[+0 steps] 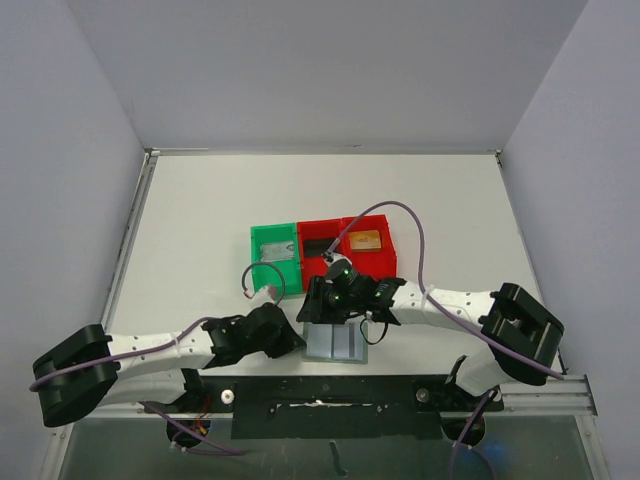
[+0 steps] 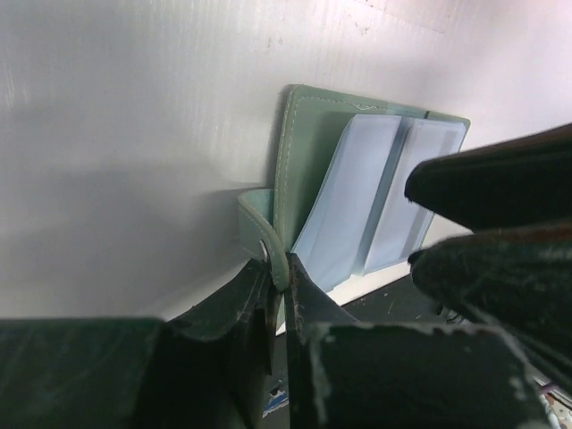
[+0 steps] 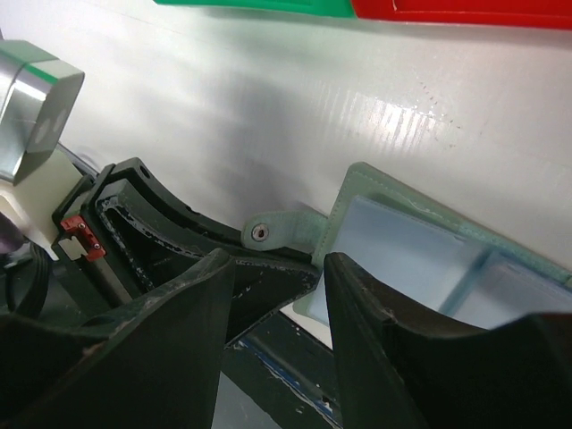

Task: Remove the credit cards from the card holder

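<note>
left gripper [image 2: 275, 281]: fingers together, pinched on the snap tab [image 3: 268, 231] at the card holder's left edge. Thin strap and a small bite. If the right arm pulls sideways, I'd expect the tab to slip out or the whole wallet to swing around that pinch.

card holder [image 2: 308, 161]: lies open and flat on the table [image 1: 200, 220], at the near edge between the two grippers. Because it sits so close to that edge, a drag toward the bases could tip it off.

credit cards [image 2: 357, 197]: the two pale blue-white panels inside look like the cards in their clear pockets (I can't separate card from pocket film in these views). The risk is pinching film and card together, in which case the wallet lifts with the card. Another is taking both layers at the fold.

right gripper [image 3: 279, 268]: jaws apart with nothing between them, low over the holder's left panel and just beside the left fingers. The two sets of fingertips are crowded, so a clash looks likely if it shuts or shifts left. A shallow approach could also skid over the card instead of catching an edge.

green bin [image 1: 275, 230] and red bins [image 1: 345, 225] sit just behind, so a high swing back could clip a wall.
</note>
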Controlling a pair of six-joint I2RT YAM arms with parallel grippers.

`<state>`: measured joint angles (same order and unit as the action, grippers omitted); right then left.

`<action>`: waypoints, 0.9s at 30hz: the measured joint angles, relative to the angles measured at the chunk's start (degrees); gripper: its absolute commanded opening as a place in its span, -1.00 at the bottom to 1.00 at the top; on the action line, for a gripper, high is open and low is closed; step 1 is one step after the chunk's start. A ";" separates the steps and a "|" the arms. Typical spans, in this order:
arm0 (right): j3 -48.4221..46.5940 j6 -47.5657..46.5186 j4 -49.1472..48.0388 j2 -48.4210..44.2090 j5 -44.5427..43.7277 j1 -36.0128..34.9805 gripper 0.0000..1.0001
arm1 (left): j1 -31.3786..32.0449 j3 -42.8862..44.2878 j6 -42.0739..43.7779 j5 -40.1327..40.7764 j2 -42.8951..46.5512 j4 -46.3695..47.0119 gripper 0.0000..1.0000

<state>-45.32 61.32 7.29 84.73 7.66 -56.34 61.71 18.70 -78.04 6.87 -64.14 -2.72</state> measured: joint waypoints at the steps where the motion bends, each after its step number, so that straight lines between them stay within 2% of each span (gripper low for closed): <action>1: 0.00 0.07 -0.13 0.00 0.09 0.26 -0.13 | 0.11 -0.17 -0.26 0.02 0.46 -0.04 -0.71; 5: 0.02 0.20 1.95 -1.22 -1.53 0.87 -0.08 | 0.48 -0.57 -1.09 0.48 2.62 -0.61 -0.40; 9: 0.15 1.14 8.15 -7.19 -6.21 0.90 0.05 | 0.79 -0.57 -1.33 1.42 5.25 -1.18 -0.07; 15: 2.12 4.79 18.56 -16.15 -13.25 0.90 0.09 | 1.05 -0.57 -0.83 2.14 6.23 -0.90 0.22; 23: 6.27 8.13 26.47 -17.27 -15.69 0.68 0.10 | 2.40 -0.33 0.90 2.64 4.42 -0.52 0.30; 27: 6.25 8.22 26.69 -15.61 -16.02 0.33 0.07 | 2.47 0.11 1.25 2.80 3.76 -0.22 0.08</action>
<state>-39.07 69.54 33.98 69.12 -8.36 -56.01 64.18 18.81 -76.79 9.67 -60.38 -2.94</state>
